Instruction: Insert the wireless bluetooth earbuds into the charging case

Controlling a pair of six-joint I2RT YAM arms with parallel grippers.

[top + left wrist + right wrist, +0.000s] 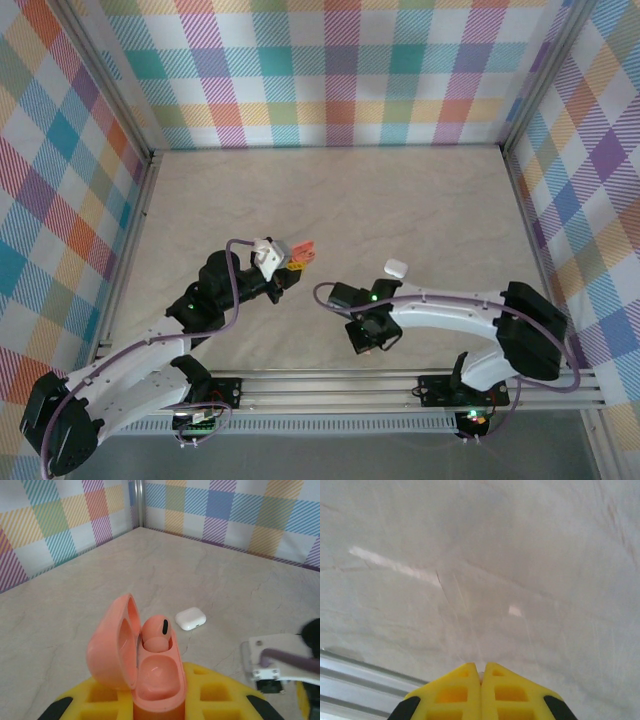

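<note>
Left gripper (159,706): the yellow fingers (220,692) are closing tight on the base of the charging case (135,660), one to each side, and are holding it upright above the table (330,190). The case's lid is standing open, hinged back to the left in the left wrist view. One earbud (156,630) is sitting in the far socket; the near socket is showing bare.

Right gripper (481,676): the two yellow fingers are pressing together tip to tip, with a small pink bit of an earbud visible between them. It is pointing down over bare table near the front rail (340,385).

A white case (191,618) is lying shut on the table beyond the held case, and apart from both grippers in the overhead view.
</note>
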